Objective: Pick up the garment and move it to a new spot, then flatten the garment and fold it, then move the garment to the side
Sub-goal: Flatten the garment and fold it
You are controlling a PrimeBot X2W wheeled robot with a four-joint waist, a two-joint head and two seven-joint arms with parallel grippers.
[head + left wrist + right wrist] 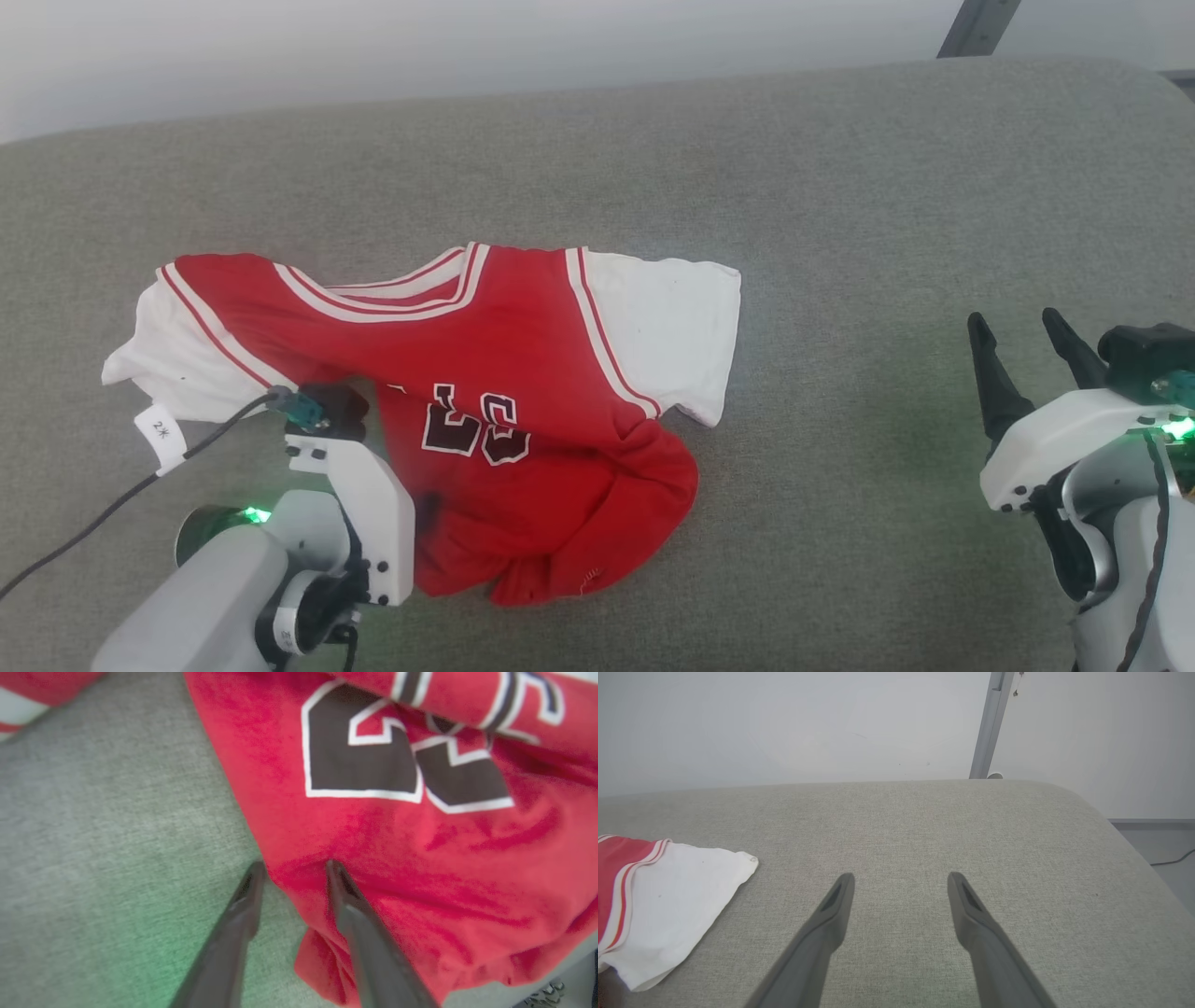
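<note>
The garment (541, 317) is seen crumpled at centre-left on the grey surface (840, 205). The left pincer (294, 870) is set parted astride its red edge — seemingly for a pinch, nothing gripped; the right pincer (1018, 322) is held wide, empty, lower right.

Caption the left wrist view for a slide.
Open left gripper straddles the edge of the crumpled red garment on a grey upholstered surface.

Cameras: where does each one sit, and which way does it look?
Left wrist view: on the left wrist, facing down past the left claw at the garment's lettering.
Right wrist view: on the right wrist, facing past the right claw across the cushion toward a wall.
Head view: on the head, facing forward and down; both claws show.
All share the garment.
</note>
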